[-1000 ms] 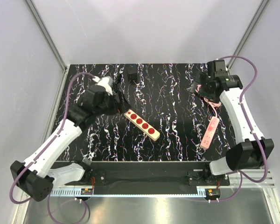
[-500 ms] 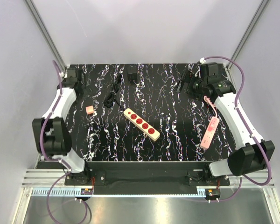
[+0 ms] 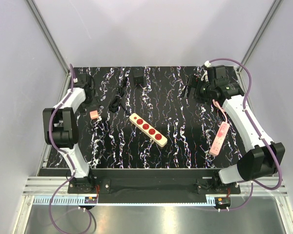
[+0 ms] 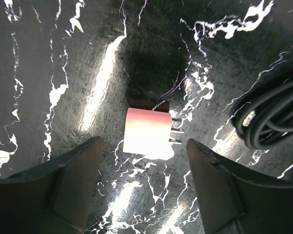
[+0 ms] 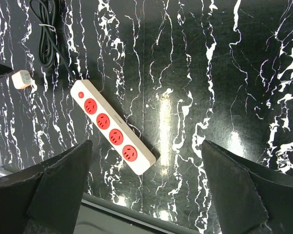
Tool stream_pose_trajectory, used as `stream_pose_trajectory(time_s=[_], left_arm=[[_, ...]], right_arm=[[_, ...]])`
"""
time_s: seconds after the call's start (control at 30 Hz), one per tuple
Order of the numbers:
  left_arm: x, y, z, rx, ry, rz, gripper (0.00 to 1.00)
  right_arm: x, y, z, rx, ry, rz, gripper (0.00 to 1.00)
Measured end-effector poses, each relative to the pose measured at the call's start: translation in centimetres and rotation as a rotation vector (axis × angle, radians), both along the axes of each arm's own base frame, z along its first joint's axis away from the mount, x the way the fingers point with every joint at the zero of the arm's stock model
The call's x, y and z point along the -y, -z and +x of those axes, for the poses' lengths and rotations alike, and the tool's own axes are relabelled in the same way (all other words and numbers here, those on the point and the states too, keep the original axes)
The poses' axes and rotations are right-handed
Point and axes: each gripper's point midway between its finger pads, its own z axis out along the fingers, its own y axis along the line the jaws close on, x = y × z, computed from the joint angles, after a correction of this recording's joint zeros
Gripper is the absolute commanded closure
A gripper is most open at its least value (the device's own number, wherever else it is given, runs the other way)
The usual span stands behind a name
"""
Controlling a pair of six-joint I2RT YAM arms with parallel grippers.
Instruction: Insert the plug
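Observation:
A small black box sits near the table's far edge, away from both grippers. My left gripper (image 4: 142, 144) hangs open over the plug, a small pink-white cube with three metal prongs (image 4: 146, 132). That cube lies on the table between the fingers, which stand apart from it. In the top view the left gripper (image 3: 90, 96) is at the far left, just behind the cube (image 3: 94, 115). My right gripper (image 3: 191, 90) is open and empty at the far right, high above the cream power strip (image 5: 112, 126) with its red sockets.
A coiled black cord (image 3: 117, 102) lies just right of the pink cube and runs to the cream strip (image 3: 148, 129). A pink elongated strip (image 3: 219, 138) lies under the right arm. The black marbled table (image 3: 185, 146) is ringed by grey walls and frame posts.
The left arm has pulled back from the coiled cord at mid-table, folded up at the far left, and now hangs over the pink cube. The right gripper shifted slightly left.

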Motion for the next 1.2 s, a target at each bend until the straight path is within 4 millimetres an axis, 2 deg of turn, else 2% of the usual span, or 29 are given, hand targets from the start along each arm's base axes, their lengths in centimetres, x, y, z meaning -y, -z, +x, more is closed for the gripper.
stream_pose_trajectory(time_s=[0.17,0.33,0.43,0.47,0.57,0.63,0.77,0.83,0.87,1.0,1.07,1.13,1.2], left_arm=[[0.0,0.9,-0.3,-0.029,0.009,0.001,0.31],[0.0,2.7,-0.6,-0.08,0.019,0.0,0.37],[0.1,3.8,-0.8,-0.106,0.026,-0.004,0.54],[0.1,4.0,-0.8,-0.112,0.029,-0.003,0.68],[0.3,3.9,-0.7,-0.111,0.048,-0.008,0.93],[0.6,3.9,-0.7,-0.113,0.069,-0.012,1.0],[1.7,3.4,-0.9,-0.117,0.136,-0.008,1.0],[3.6,2.3,-0.9,-0.102,0.218,0.0,1.0],[5.2,1.2,-0.9,-0.08,0.274,-0.003,1.0],[14.2,-4.9,-1.8,0.085,0.571,-0.077,1.0],[19.4,-8.3,-3.5,0.177,0.742,-0.155,1.0],[23.0,-10.8,-5.6,0.24,0.884,-0.2,1.0],[26.6,-12.7,-8.2,0.296,1.037,-0.235,1.0]], right_arm=[[-0.1,0.1,0.0,0.008,-0.027,-0.01,0.0],[-0.3,0.2,0.1,0.016,-0.053,-0.014,0.01],[-0.2,0.2,0.1,0.018,-0.057,-0.018,0.0],[-0.2,0.2,0.1,0.018,-0.057,-0.018,0.0],[-0.2,0.5,0.1,0.018,-0.059,-0.022,0.0],[-0.2,0.9,0.0,0.009,-0.061,-0.026,0.0],[-0.2,1.6,-0.3,-0.007,-0.072,-0.032,0.0],[-0.3,2.1,-0.7,-0.021,-0.088,-0.027,0.0],[-0.4,2.3,-0.8,-0.027,-0.097,-0.024,0.0],[-1.2,2.9,-1.7,-0.052,-0.148,0.005,0.0],[-1.7,3.1,-2.2,-0.066,-0.18,0.033,0.01],[-2.4,3.3,-2.8,-0.08,-0.211,0.066,0.04],[-3.0,3.4,-3.4,-0.1,-0.243,0.105,0.14]])
